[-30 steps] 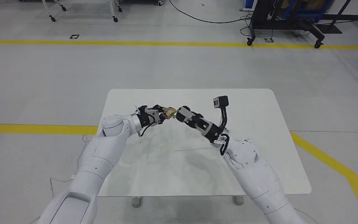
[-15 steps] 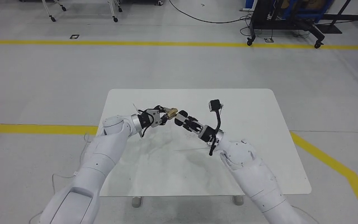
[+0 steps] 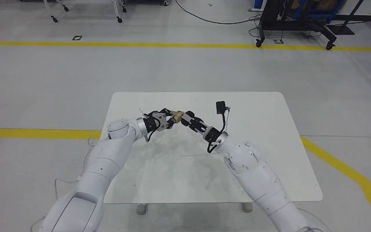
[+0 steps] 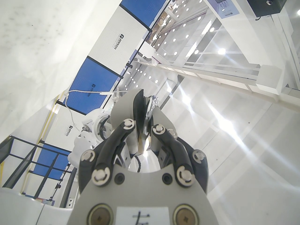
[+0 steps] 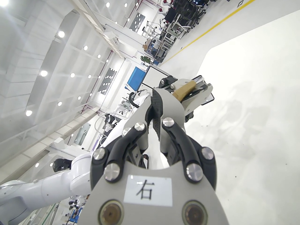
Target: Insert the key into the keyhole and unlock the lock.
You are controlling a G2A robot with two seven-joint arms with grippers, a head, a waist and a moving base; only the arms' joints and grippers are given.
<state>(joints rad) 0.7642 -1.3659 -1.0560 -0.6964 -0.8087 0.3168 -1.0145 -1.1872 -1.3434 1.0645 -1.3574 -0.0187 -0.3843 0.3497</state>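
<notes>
Right wrist view is showing me the right gripper with its black pads pressing flat together. I am not making out the key between them, so I cannot tell whether it is being pinched there. Just past its tips, the left gripper is clamping the brass lock between its pale fingers, over the table. In the left wrist view a silvery metal piece is sitting in that same grip. I am reading it as part of the lock, though I cannot be sure. In the top view the two grippers are meeting nose to nose at about 10 o'clock from the table's middle. The right one is lying at 4 o'clock of the lock, touching it or nearly so. I am judging the pick-ups done and the lining-up or insertion under way. Whether the key is seated I cannot tell, and the turn and the opening of the lock are looking not yet done.
</notes>
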